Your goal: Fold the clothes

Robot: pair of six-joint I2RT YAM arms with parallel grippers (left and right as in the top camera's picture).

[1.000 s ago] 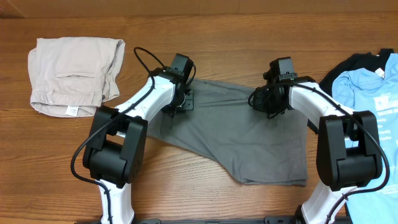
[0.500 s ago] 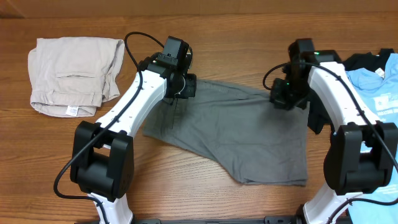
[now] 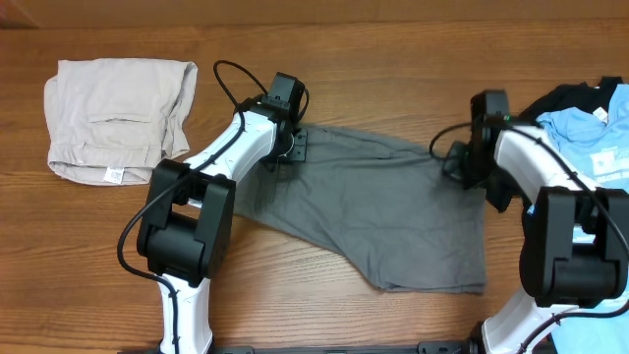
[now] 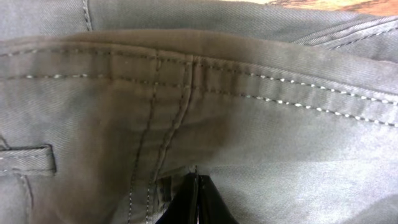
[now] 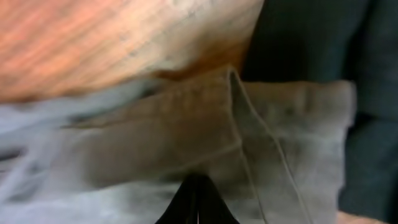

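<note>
- The grey shorts (image 3: 383, 216) lay spread across the middle of the wooden table (image 3: 344, 49), between the two arms, their far edge slanting down from left to right.
- The left gripper (image 3: 292, 147) sat at the far left corner of the shorts, jaws shut, empty, over the cloth; in its wrist view the fingertips met in a point just under the stitched waistband (image 4: 205, 74), with a belt loop (image 4: 25, 158) off to the left.
- The right gripper (image 3: 462, 165) was at the far right edge of the shorts, jaws shut, empty, beside a raised, creased fold of grey fabric, with bare wood showing behind it in the wrist view.
- The near hem lay flat and straight at the lower right; the left side ran out to a loose point.
- The beige shorts (image 3: 118, 118) lay folded at the far left, well apart from the grey pair, with bare wood between.
- The light blue T-shirt (image 3: 590, 147), lying on a black garment (image 3: 560, 103), crowded the right edge, just beside the right arm.
- Bare wood ran along the whole far side and in front of the shorts at the near left.
</note>
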